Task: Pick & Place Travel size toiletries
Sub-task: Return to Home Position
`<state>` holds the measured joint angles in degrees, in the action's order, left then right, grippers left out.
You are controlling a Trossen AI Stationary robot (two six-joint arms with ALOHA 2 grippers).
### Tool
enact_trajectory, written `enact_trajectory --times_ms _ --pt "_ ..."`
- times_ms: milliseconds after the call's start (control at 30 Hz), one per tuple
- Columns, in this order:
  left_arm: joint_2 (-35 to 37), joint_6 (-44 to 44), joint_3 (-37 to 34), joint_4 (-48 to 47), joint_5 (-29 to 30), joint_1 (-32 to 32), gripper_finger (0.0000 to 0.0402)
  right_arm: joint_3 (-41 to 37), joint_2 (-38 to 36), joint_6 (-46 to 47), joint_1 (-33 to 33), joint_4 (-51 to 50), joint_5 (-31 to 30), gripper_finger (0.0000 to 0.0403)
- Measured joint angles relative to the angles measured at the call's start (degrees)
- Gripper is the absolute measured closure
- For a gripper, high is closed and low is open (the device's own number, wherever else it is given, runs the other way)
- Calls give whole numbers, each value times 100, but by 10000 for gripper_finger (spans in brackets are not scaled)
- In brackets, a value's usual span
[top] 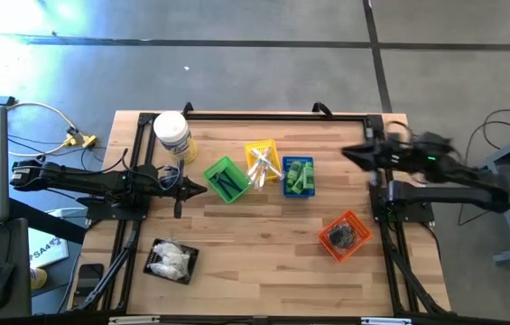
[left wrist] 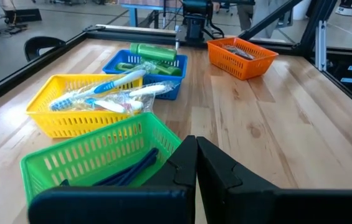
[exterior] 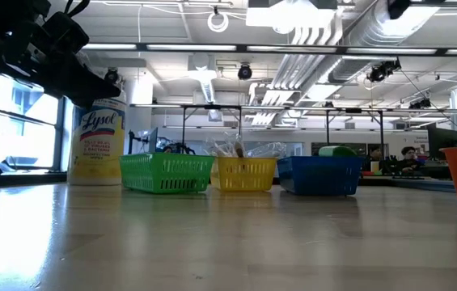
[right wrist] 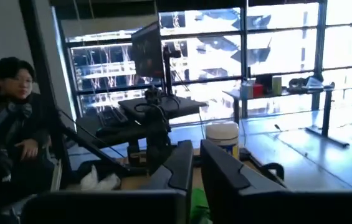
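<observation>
Wood table (top: 264, 262). White packets (top: 173, 260) in black tray (top: 154, 246), near left. Left gripper (top: 193, 189) just left of green basket (top: 210, 171), fingers pressed together, empty. Black pieces (top: 229, 185) in green basket; toothbrushes (top: 261, 167) in yellow basket (top: 262, 144); green bottles (top: 299, 174) in blue basket (top: 284, 186). Right gripper (top: 348, 153) far right, fingers nearly touching, empty.

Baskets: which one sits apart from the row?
The orange basket: it stands alone, while green basket, yellow basket and blue basket sit side by side.

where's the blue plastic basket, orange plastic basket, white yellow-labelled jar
blue plastic basket (exterior: 319, 178): low view, front wall
orange plastic basket (left wrist: 241, 66): left wrist view, near wall
white yellow-labelled jar (exterior: 97, 144): low view, label
</observation>
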<state>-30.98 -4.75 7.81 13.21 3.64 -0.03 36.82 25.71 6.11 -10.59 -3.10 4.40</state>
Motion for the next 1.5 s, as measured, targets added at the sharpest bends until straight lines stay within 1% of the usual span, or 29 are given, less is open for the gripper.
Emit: enact_trajectory --times_ms 100,167,300,367,500,567,700,767,833,967,1067,1267,1500 --pt "0 0 0 28 4 0 398 -8 -780 -137 63 -997 -230 396" --pt "0 0 0 68 56 0 398 -156 -1060 -89 106 -1413 -309 398" --pt "-2 54 0 170 487 2 398 -661 -1374 14 137 -1464 -204 399" --pt "0 244 0 309 648 2 398 -952 -1456 13 133 -1341 -11 399" --pt "86 866 0 412 669 2 398 -1745 -1609 26 138 -722 160 399" --pt "192 1084 0 412 664 4 398 -2192 -1657 1 134 -126 122 399" --pt "407 1390 0 380 660 17 398 -3051 -1659 29 134 1075 265 399" --pt "493 1495 0 358 562 133 400 -3353 -1670 30 133 1620 315 399" --pt "542 1505 0 192 345 349 401 -3587 -1662 32 133 2006 312 399" --pt "562 1321 -2 -178 -192 803 401 -3622 -1663 83 133 2126 327 399" --pt "566 1165 -2 -304 -510 982 401 -3624 -1659 177 133 2141 338 399" --pt "571 1087 -2 -317 -604 977 401 -3626 -1659 289 133 2083 356 399" --pt "509 982 -2 -349 -725 977 401 -3628 -1656 382 133 1673 368 399"
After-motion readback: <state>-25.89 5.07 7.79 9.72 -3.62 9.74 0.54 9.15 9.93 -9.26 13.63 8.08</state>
